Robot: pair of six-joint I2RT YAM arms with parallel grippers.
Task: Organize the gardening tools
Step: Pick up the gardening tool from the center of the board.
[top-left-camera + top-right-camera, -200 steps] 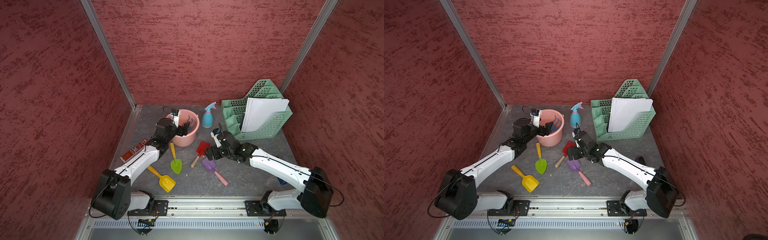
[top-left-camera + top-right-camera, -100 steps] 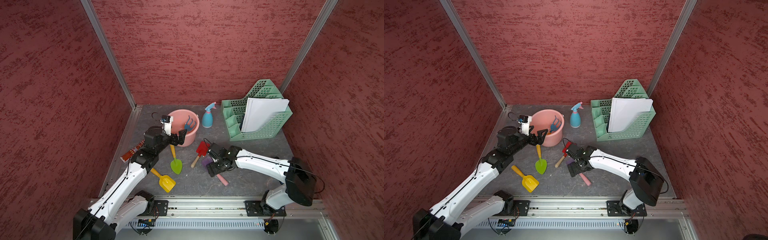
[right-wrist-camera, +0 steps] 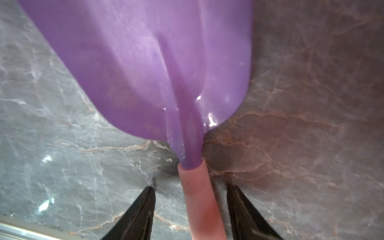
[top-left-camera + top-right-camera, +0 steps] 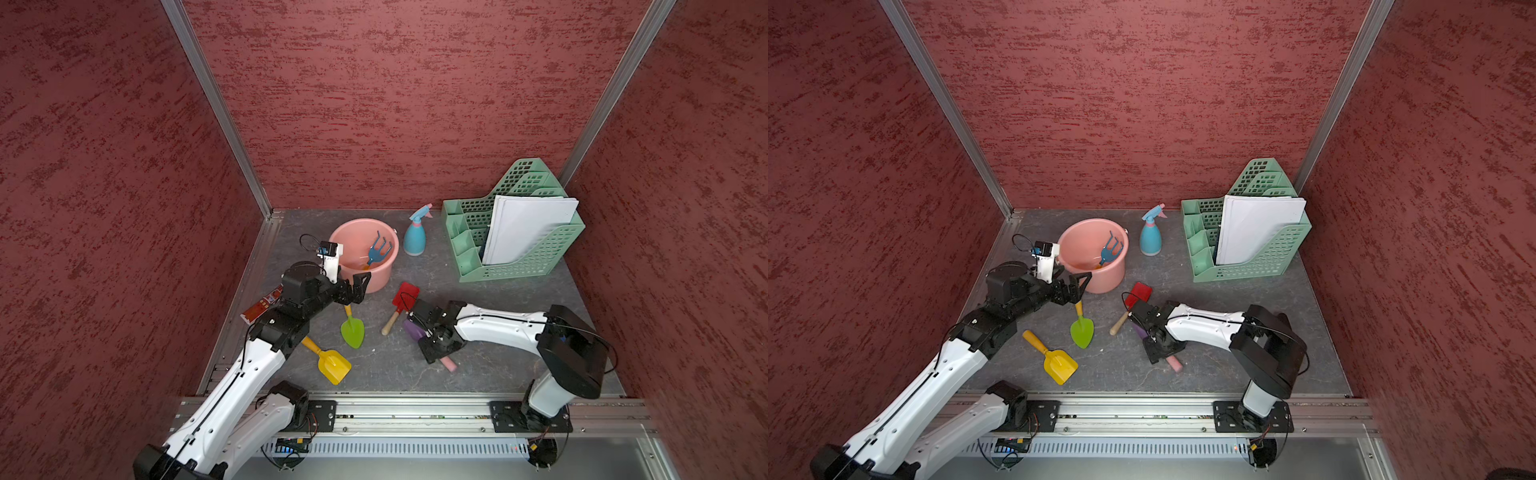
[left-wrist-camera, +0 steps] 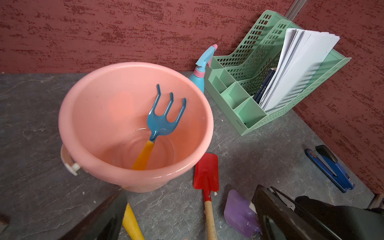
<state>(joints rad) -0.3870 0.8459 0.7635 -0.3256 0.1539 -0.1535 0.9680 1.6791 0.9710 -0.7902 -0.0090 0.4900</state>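
1. Right wrist view: right gripper [image 3: 190,187] straddles the pink handle of the purple scoop [image 3: 145,62], jaws apart and not yet touching it; the scoop lies flat on the table [image 3: 311,124].
2. Step in hand appears to be grasping the scoop; next calls for a square pinch, a lift, and a carry to the pink bucket [image 4: 363,220], where the blue fork [image 4: 380,249] already leans.
3. Both top views add the left gripper [image 4: 358,291], wide open and empty beside the bucket; only the left wrist view shows the blue stapler [image 5: 330,168].
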